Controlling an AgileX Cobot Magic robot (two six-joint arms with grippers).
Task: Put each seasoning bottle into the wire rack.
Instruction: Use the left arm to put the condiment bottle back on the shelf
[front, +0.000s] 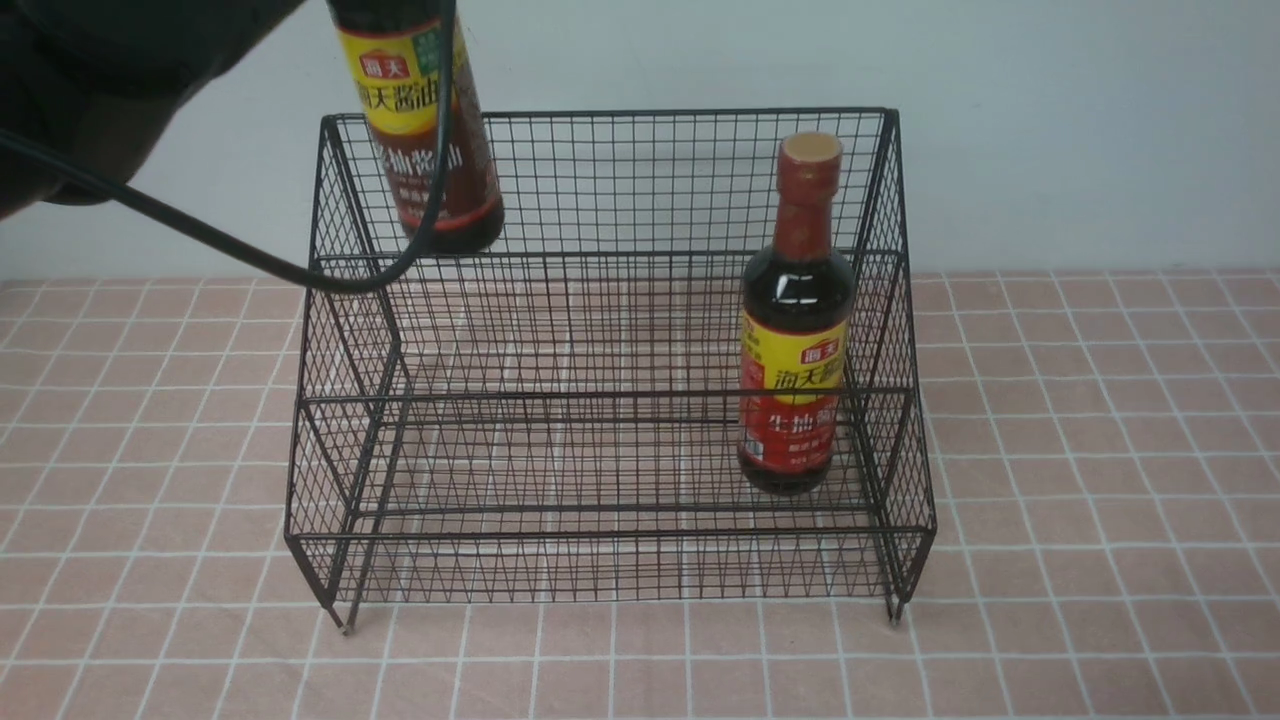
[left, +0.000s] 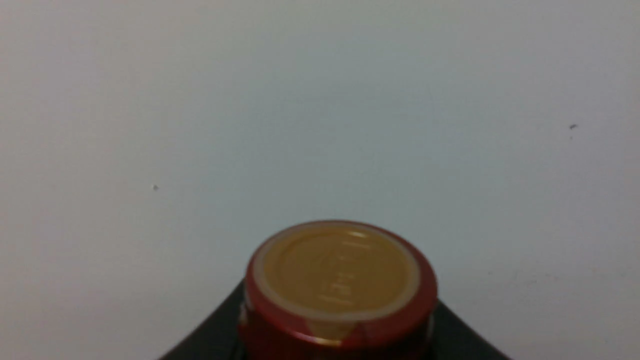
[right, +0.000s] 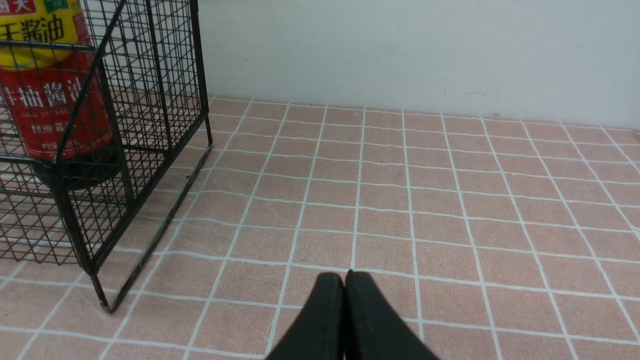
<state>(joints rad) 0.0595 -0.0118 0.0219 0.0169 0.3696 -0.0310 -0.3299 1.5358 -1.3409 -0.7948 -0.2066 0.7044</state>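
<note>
Left gripper (left: 336, 350) is closed on the brown-label bottle (front: 435, 150), not yet set down in the wire rack (front: 610, 560); right gripper (right: 345, 320) is shut, empty. 1 of 2, the red-label bottle (front: 795, 400), is racked.

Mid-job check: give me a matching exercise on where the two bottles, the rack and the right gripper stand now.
1 brown-label bottle
2 red-label bottle
3 wire rack
4 right gripper

A shut, empty
B upright inside the rack, right side
C lifted in the air over the rack's left side
D resting on the tiled table

Pairs: 1-C, 2-B, 3-D, 4-A
</note>
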